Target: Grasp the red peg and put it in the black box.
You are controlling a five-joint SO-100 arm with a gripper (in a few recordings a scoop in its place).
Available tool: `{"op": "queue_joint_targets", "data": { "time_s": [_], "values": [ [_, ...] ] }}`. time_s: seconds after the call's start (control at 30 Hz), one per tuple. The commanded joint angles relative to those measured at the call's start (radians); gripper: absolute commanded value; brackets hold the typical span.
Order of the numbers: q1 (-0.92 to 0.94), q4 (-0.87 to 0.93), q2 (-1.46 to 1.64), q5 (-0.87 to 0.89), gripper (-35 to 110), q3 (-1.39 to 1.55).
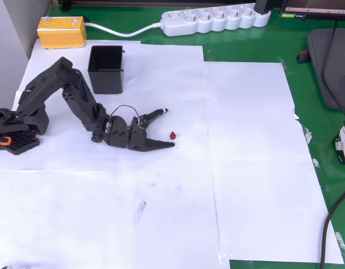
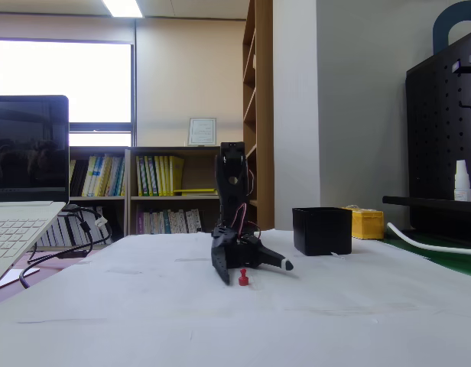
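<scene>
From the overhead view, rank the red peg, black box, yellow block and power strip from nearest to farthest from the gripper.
Measured from the gripper in the overhead view:
1. Red peg, on the paper just right of the open fingertips.
2. Black box, up and to the left.
3. Power strip, along the top edge.
4. Yellow block, top left corner.

Matt white paper (image 1: 245,168) (slightly creased) under the glossy plastic black box (image 1: 106,70).
</scene>
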Motion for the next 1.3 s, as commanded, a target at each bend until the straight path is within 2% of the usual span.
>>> {"op": "queue_joint_targets", "data": {
  "time_s": [0.0,0.3,0.6,0.8,0.9,1.27],
  "values": [
    [-0.003,-0.018,0.008,-0.011,48,0.034],
    [-0.006,-0.020,0.008,-0.008,48,0.029],
    [-0.003,-0.021,0.008,-0.011,39,0.029],
    [-0.003,-0.021,0.006,-0.011,10,0.026],
    [-0.002,-0.025,0.008,-0.008,0,0.026],
    [0.003,-0.029,0.015,-0.003,0,0.026]
  ]
}}
